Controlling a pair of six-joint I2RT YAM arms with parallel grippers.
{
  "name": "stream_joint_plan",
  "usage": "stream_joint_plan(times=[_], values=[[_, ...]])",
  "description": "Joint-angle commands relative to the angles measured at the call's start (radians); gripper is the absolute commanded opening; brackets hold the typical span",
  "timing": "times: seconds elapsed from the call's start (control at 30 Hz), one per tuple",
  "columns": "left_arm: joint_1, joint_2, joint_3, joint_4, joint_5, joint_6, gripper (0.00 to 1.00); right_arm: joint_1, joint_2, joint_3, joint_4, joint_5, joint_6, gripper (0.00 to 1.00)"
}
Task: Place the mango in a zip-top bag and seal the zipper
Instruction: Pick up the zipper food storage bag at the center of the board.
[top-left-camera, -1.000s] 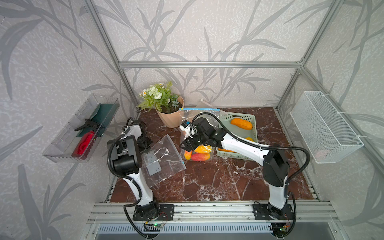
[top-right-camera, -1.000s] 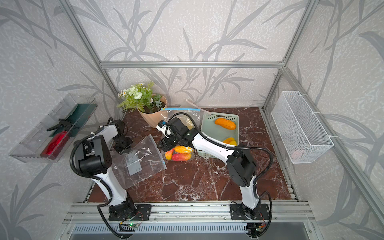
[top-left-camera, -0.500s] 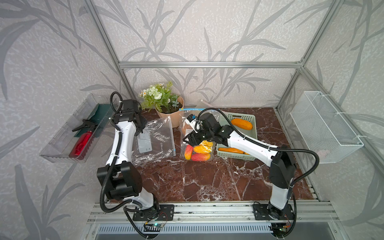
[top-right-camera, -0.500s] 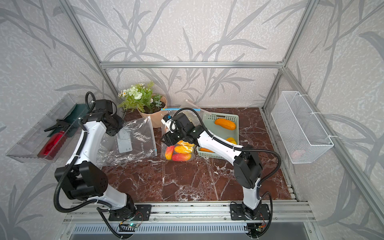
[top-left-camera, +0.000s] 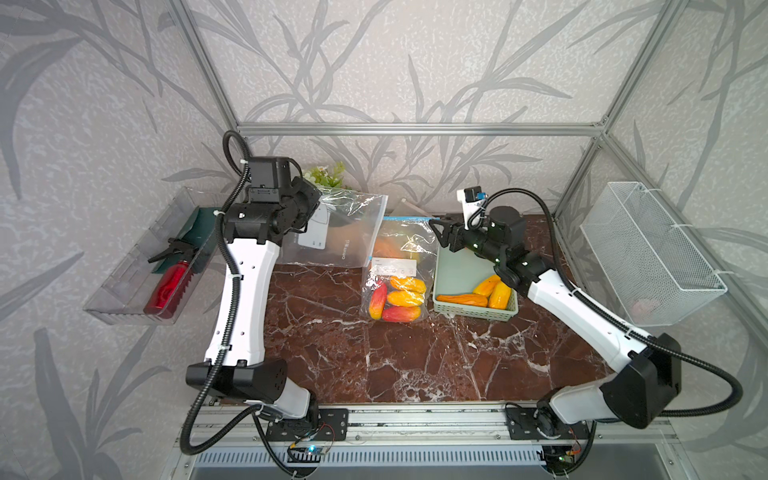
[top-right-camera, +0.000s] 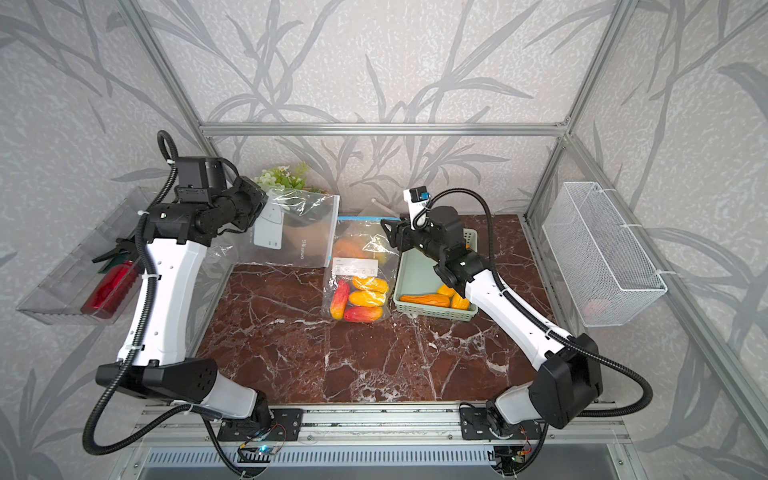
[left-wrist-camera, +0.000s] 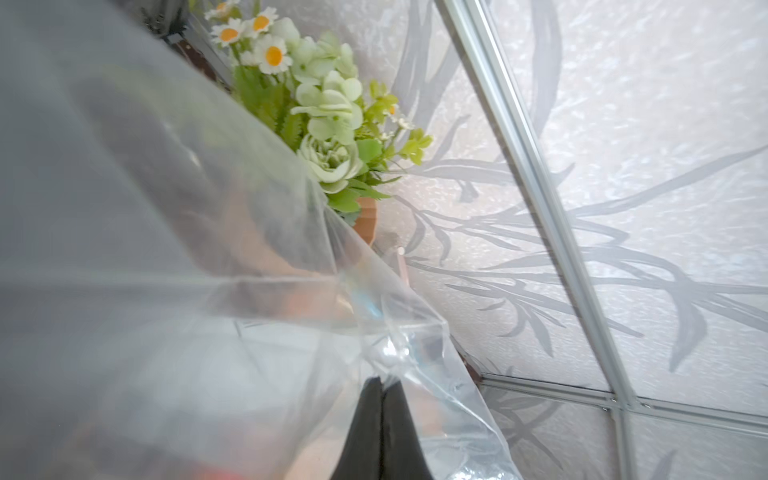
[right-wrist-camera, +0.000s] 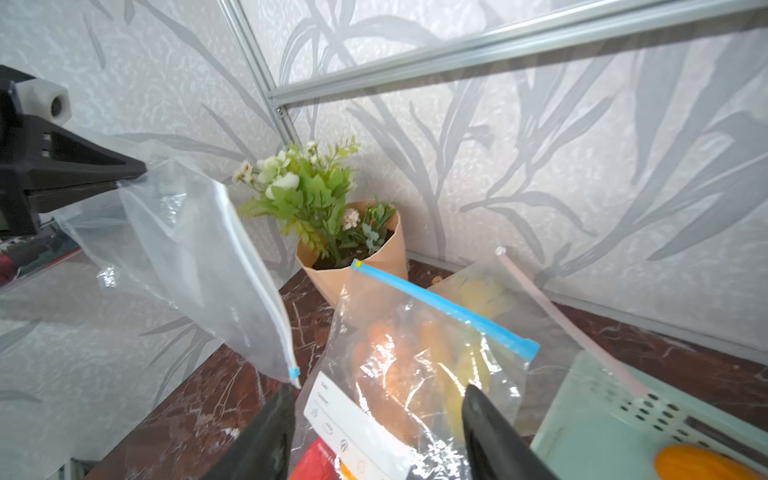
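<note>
Several mangoes (top-left-camera: 500, 293) were seen lying in a green basket (top-left-camera: 457, 270) toward the back right corner of the surface (top-left-camera: 374, 365). Just beside the basket, near the middle of the back edge, a filled bag (top-left-camera: 397, 266) with more mangoes inside was laid on the surface, its blue zipper strip (right-wrist-camera: 444, 309) turned toward the back edge. An empty bag (top-left-camera: 345, 232) was held in the air above the back left part of the surface. It was pinched near its upper edge by the fully closed jaws of the left gripper (left-wrist-camera: 380, 384) and hung clear of the surface. The jaws of the right gripper (right-wrist-camera: 378, 392) were parted, with nothing gripped between them, and were poised above the filled bag, next to the basket. A flower pot (right-wrist-camera: 357, 253) was placed in the back left corner, partly hidden behind the empty bag in both top views.
</note>
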Motion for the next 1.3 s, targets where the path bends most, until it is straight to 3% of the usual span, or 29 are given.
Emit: stream_joint_plan(times=[0.0, 0.13, 0.27, 0.57, 0.87, 1.27], values=[[-0.005, 0.033, 0.054, -0.025, 0.162, -0.06, 0.0, -0.041, -0.022, -0.046, 0.179, -0.103, 0.032, 0.55], [-0.008, 0.084, 0.086, 0.06, 0.339, -0.117, 0.0, -0.091, -0.023, -0.103, 0.33, -0.244, 0.067, 0.45], [-0.021, 0.14, 0.111, 0.035, 0.421, -0.087, 0.0, -0.1, -0.024, -0.169, 0.474, -0.327, 0.036, 0.34], [-0.065, 0.147, -0.191, 0.388, 0.597, -0.189, 0.0, -0.095, -0.043, -0.225, 0.366, -0.339, -0.05, 0.35], [-0.069, 0.202, -0.192, 0.365, 0.639, -0.109, 0.0, -0.099, 0.01, -0.21, 0.339, -0.4, -0.112, 0.36], [-0.072, 0.231, -0.167, 0.349, 0.646, -0.097, 0.0, -0.101, 0.068, -0.161, 0.291, -0.461, -0.123, 0.35]])
